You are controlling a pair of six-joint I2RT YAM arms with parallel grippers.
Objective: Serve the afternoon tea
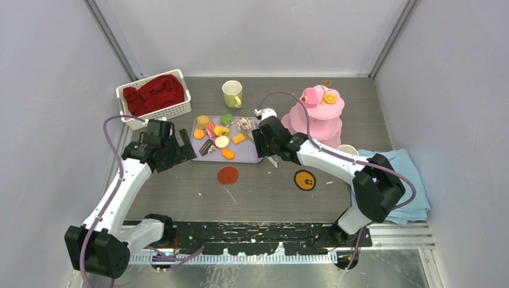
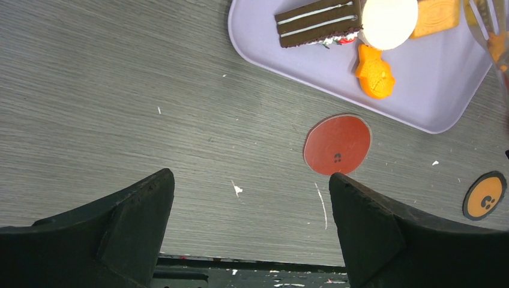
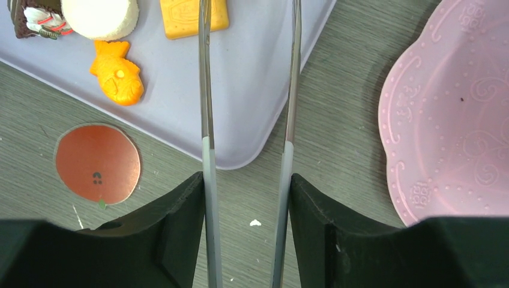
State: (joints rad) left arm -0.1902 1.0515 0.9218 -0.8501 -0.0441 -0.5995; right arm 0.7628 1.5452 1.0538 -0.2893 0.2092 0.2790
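Small toy pastries (image 1: 219, 132) lie on a lavender tray (image 1: 251, 155). Among them are an orange fish (image 3: 118, 77), a yellow biscuit (image 3: 179, 15), a white round cake (image 2: 389, 21) and a chocolate slice (image 2: 318, 23). My right gripper (image 3: 247, 180) is half open around metal tongs (image 3: 206, 90). The tongs' two arms stand apart and reach over the tray's right corner; their tips are cut off. The pink three-tier stand (image 1: 321, 111) with sweets on its top tier is just right of it. My left gripper (image 2: 252, 180) hangs open and empty over bare table left of the tray. A yellow-green mug (image 1: 232, 93) stands behind the tray.
A red coaster (image 1: 227, 175) and an orange coaster (image 1: 305, 180) lie in front of the tray. A white basket (image 1: 154, 96) with red cloth sits at the back left. A light-blue towel (image 1: 402, 180) lies at the right, with another mug (image 1: 347, 150) by it.
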